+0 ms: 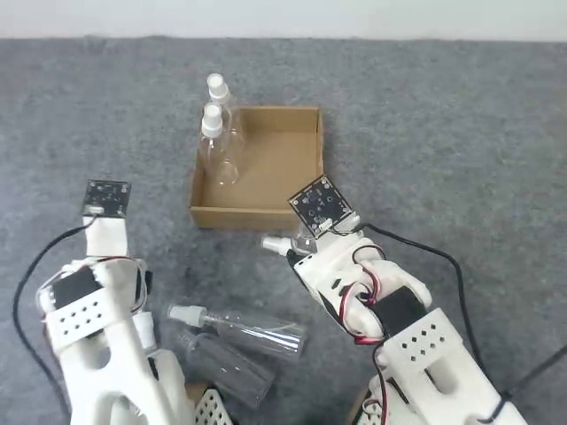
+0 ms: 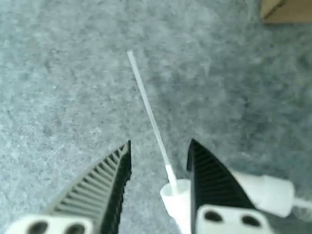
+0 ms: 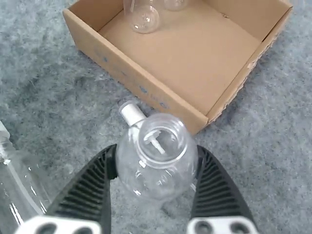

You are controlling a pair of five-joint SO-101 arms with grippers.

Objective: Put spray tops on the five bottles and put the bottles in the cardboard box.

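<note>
The cardboard box [image 1: 266, 168] lies open at the middle back, with two capped clear bottles [image 1: 217, 142] standing along its left wall. My right gripper [image 3: 156, 156] is shut on a third clear bottle [image 3: 157, 163] with a spray top [image 1: 276, 243], held just in front of the box's near wall [image 3: 146, 87]. My left gripper [image 2: 158, 151] is open low over the carpet. A loose spray top [image 2: 174, 194] with a long dip tube [image 2: 146, 105] lies between its fingers, close to one finger [image 2: 209, 180].
Two more clear bottles lie on the carpet between the arms: one with a spray top [image 1: 244, 329], one beside it [image 1: 226, 367]. The left arm [image 1: 97, 310] stands at the front left. Grey carpet covers the table around the box.
</note>
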